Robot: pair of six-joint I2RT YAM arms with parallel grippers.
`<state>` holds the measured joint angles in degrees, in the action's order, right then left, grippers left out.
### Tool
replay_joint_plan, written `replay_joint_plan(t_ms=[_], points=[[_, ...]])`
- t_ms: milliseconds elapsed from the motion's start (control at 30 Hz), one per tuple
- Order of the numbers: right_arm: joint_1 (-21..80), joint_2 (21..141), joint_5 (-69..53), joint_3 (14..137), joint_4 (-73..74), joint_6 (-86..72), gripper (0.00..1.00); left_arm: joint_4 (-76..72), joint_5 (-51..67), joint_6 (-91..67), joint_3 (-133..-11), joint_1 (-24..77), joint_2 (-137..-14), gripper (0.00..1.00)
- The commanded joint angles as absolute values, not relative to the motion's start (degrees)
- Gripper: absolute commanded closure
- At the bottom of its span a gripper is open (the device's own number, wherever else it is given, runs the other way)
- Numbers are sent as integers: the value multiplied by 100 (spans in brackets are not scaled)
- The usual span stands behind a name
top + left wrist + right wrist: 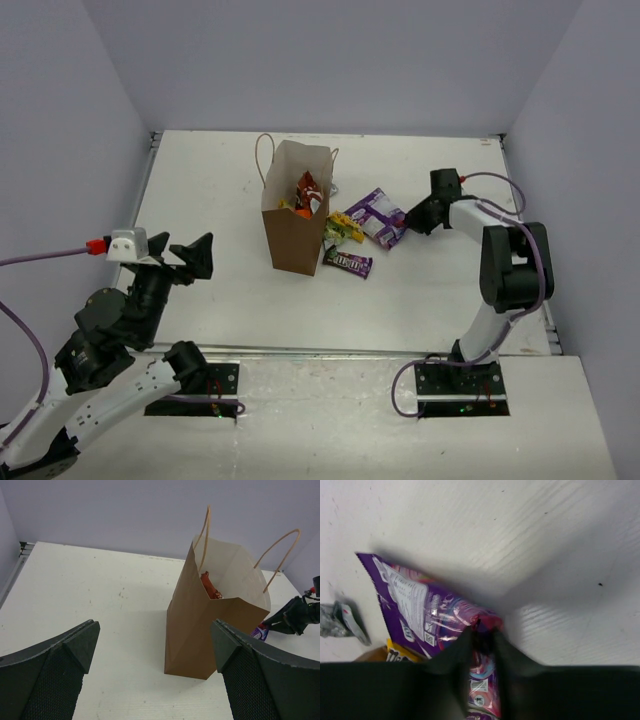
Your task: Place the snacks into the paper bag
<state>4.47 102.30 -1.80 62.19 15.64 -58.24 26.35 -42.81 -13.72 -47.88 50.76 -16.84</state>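
Note:
The paper bag stands upright mid-table, and a red-orange chip bag pokes out of its open mouth. Right of it lie a purple packet, a yellow-green packet and a dark brown candy. My right gripper is low at the purple packet's right edge. In the right wrist view its fingers pinch a raised fold of that packet. A silver-grey wrapper lies beyond it. My left gripper hovers left of the bag, wide open and holding nothing.
Grey walls close in the white table on three sides. The bag's thin loop handles stick up above its mouth. A yellow packet corner shows under the purple one. My right arm's base is at the near edge.

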Motion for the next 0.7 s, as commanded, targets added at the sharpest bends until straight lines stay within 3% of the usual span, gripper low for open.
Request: replay_joint_plan(t_ms=[0,100,367,667], points=[[606,10336,-9,6688,1941,-5846,100,2399,-4315,-1222,-4746,5071,-1609,0],[615,10301,-289,6585,1890,-5696,100,2399,-4307,-1230,-4755,5071,-1600,0],[756,7739,-648,5212,1161,-5170,100,2373,-4289,-1213,-4746,5071,-1670,0],[1345,6293,-1800,7205,2381,-4228,100,2417,-4289,-1248,-4755,5071,-1661,0]])
